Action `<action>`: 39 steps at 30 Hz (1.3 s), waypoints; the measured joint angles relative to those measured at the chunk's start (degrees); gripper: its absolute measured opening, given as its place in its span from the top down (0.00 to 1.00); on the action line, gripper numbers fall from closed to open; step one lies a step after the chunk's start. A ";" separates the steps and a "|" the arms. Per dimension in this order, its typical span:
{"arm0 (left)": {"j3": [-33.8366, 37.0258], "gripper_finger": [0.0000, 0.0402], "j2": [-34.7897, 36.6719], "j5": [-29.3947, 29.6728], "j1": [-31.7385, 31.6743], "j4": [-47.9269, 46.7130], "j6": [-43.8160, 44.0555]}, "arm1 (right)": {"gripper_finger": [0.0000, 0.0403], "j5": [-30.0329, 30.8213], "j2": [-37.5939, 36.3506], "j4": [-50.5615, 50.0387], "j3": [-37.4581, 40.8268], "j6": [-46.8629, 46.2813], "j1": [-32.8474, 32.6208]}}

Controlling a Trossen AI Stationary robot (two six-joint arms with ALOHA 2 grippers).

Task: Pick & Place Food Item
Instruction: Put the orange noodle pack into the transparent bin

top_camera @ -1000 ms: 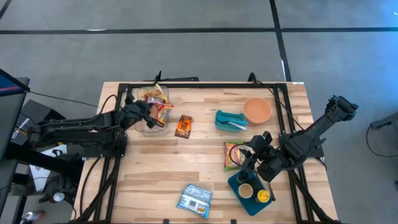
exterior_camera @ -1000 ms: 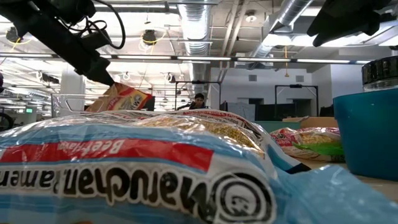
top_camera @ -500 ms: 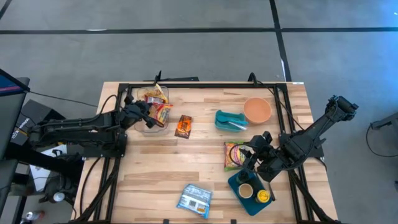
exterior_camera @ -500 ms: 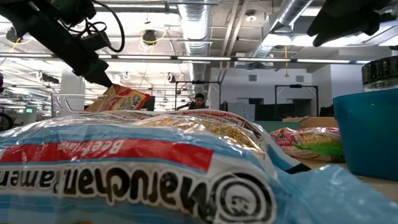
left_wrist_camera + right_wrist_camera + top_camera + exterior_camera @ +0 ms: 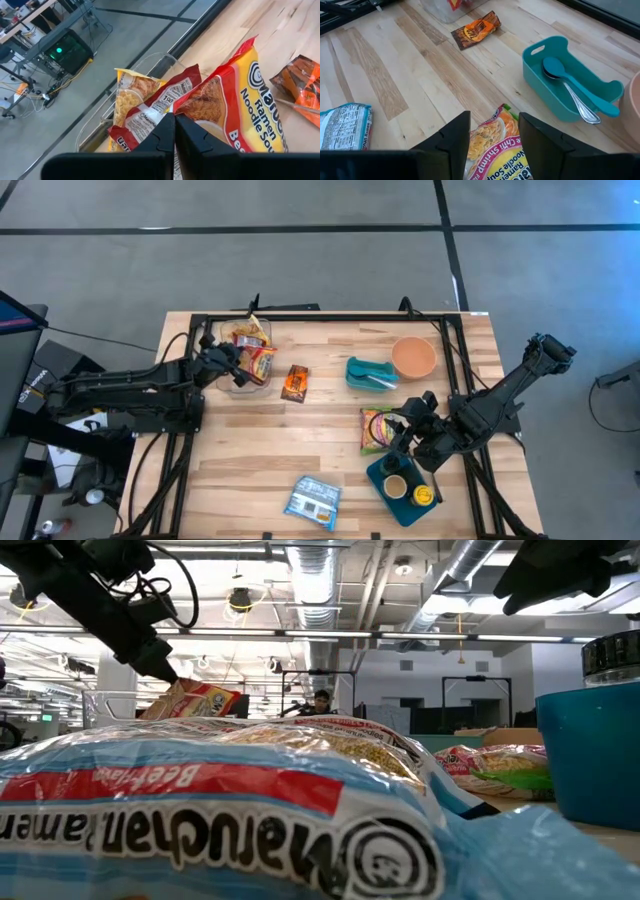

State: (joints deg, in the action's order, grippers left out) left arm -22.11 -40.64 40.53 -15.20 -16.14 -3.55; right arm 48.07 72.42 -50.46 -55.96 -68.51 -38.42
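**Left claw pinching ramen pack at the clear tub**

I find the left gripper (image 5: 243,360) at the table's far left corner, its fingers (image 5: 165,131) pressed together on the edge of a red-and-yellow ramen pack (image 5: 239,107). The pack (image 5: 262,362) hangs tilted over the rim of the clear tub (image 5: 243,384), which already holds another yellow noodle packet (image 5: 131,92). In the low view the pack (image 5: 205,698) is raised above the table, one corner in the claw.

The right gripper (image 5: 405,432) waits near the front right, its fingers (image 5: 455,131) spread apart and empty, over a shrimp noodle pack (image 5: 377,429).

Also on the table (image 5: 250,450): an orange wrapper (image 5: 295,383) just beside the tub, a teal caddy (image 5: 368,373) with spoons, an orange bowl (image 5: 413,357), a blue ramen pack (image 5: 313,500) at the front edge.
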 joint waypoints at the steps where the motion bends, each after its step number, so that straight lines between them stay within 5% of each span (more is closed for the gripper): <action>1: 0.00 1.00 0.00 0.00 0.00 -0.18 0.00 | 0.60 0.01 0.00 0.00 0.00 0.00 -0.02; 24: 0.00 0.73 0.00 0.03 0.00 -3.19 -0.01 | 0.60 0.02 0.00 0.02 0.00 0.00 -0.01; 39: 0.00 0.66 0.00 4.73 0.00 -3.56 -0.04 | 0.60 0.02 0.00 0.00 0.00 0.00 -0.01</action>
State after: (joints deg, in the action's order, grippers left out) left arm -22.11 -40.64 45.26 -15.20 -19.70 -3.59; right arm 48.10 72.42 -50.46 -55.96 -68.51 -38.43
